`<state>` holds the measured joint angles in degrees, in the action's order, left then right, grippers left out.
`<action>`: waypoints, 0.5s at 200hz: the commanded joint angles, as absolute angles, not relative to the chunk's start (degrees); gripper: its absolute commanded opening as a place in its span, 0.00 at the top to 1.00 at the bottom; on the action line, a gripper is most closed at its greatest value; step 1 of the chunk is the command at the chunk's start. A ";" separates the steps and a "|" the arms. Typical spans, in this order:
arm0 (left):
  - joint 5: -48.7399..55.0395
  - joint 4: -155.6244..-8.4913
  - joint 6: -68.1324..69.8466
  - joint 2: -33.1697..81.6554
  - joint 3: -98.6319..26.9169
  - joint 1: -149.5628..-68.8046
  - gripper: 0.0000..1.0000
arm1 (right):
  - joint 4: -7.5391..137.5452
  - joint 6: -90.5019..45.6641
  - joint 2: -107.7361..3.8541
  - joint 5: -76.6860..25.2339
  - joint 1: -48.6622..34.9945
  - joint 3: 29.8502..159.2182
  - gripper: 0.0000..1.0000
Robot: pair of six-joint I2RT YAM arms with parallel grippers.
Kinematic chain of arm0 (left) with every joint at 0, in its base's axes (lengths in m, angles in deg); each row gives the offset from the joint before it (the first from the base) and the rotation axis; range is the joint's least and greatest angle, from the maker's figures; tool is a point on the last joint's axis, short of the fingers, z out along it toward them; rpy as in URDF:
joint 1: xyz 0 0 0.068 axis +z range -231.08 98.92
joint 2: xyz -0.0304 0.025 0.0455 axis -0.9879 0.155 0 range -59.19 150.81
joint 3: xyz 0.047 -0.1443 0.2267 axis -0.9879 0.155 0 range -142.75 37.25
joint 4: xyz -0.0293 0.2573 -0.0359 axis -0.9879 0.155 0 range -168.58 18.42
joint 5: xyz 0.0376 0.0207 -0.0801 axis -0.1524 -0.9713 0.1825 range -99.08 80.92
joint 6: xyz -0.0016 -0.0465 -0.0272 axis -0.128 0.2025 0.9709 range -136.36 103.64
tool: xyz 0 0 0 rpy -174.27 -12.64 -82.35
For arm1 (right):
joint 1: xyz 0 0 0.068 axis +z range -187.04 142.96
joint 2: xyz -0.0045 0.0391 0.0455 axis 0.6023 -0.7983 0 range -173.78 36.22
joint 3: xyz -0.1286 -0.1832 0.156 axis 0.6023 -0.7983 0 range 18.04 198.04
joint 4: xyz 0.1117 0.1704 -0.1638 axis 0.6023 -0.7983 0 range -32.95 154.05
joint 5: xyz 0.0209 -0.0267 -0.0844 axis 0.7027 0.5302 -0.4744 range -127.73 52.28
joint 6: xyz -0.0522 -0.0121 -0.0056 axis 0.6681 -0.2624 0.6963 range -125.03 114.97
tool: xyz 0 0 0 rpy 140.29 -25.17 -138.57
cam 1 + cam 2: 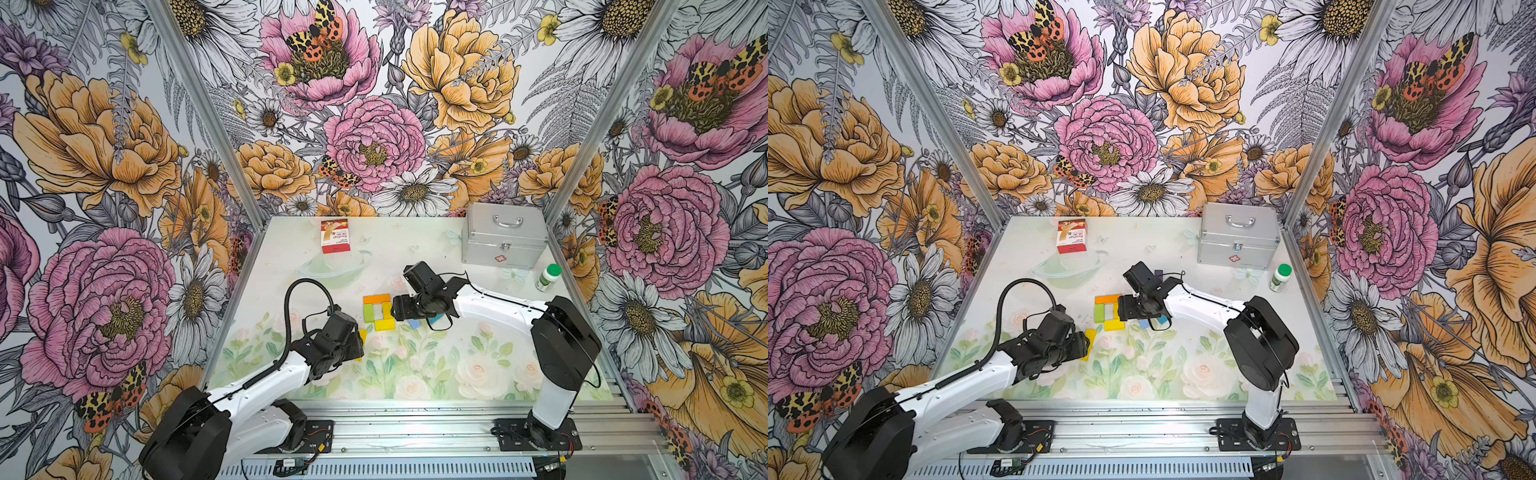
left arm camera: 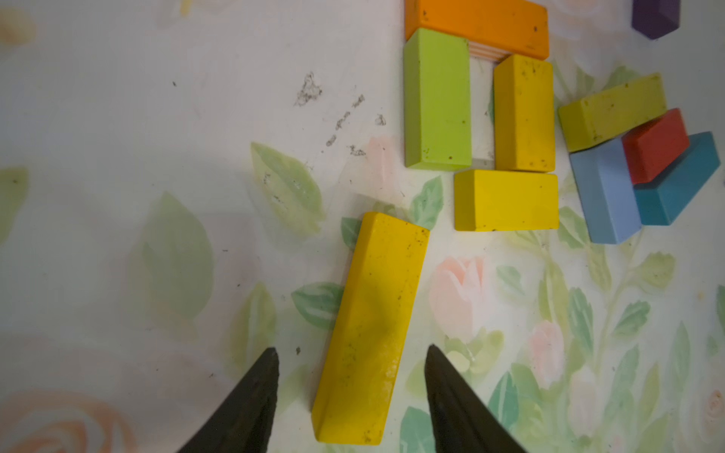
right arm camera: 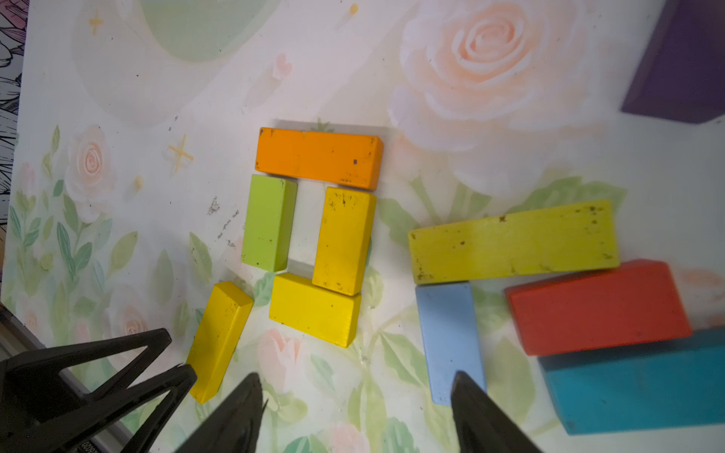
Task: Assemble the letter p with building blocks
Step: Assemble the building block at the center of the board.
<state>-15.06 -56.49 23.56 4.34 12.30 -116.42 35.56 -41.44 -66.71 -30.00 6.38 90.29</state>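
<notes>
Four building blocks form a closed loop on the floral mat: an orange block (image 3: 318,157) across the top, a green block (image 3: 268,222) and a yellow block (image 3: 344,239) as the sides, and a short yellow block (image 3: 314,308) below. A long yellow block (image 2: 370,325) lies flat, slanted, near the loop's green side. My left gripper (image 2: 352,349) is open astride it, with a gap on each side. My right gripper (image 3: 357,376) is open over bare mat, one finger next to a light blue block (image 3: 447,333). Olive-yellow (image 3: 510,245), red (image 3: 596,310), teal (image 3: 635,388) and purple (image 3: 682,62) blocks lie beside it.
A red-and-white card box (image 1: 335,235) lies at the back of the mat. A silver case (image 1: 504,232) stands at the back right, with a white bottle with a green cap (image 1: 548,277) beside it. The two arms come close together near the loop (image 1: 377,311).
</notes>
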 commanded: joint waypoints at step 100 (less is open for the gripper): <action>-15.06 -57.49 23.89 17.15 6.75 -122.03 0.70 | 35.20 -38.36 -65.65 -31.30 4.11 88.00 0.25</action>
<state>-15.63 -58.02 22.55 14.92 7.36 -120.53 35.47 -39.86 -67.02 -30.02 4.92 89.68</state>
